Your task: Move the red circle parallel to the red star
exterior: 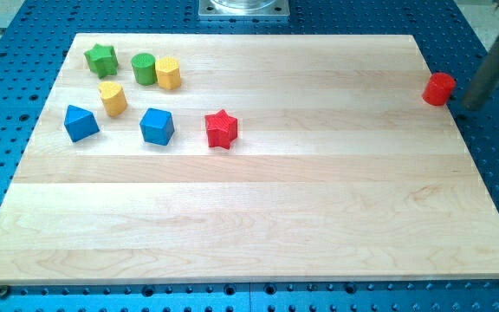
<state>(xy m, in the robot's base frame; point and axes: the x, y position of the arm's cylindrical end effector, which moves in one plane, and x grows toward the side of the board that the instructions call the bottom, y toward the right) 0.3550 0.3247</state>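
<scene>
The red circle (438,89) stands at the board's right edge, near the view's top right. The red star (221,129) lies left of the board's middle, far to the left of the circle. My tip (475,105) is the lower end of the dark rod at the view's right, just right of the red circle and off the board's edge, with a small gap between them.
A green star (101,59), a green circle (144,68), two yellow blocks (169,74) (113,99) and two blue blocks (81,122) (157,126) cluster at the upper left of the wooden board (258,225). A blue perforated table surrounds the board.
</scene>
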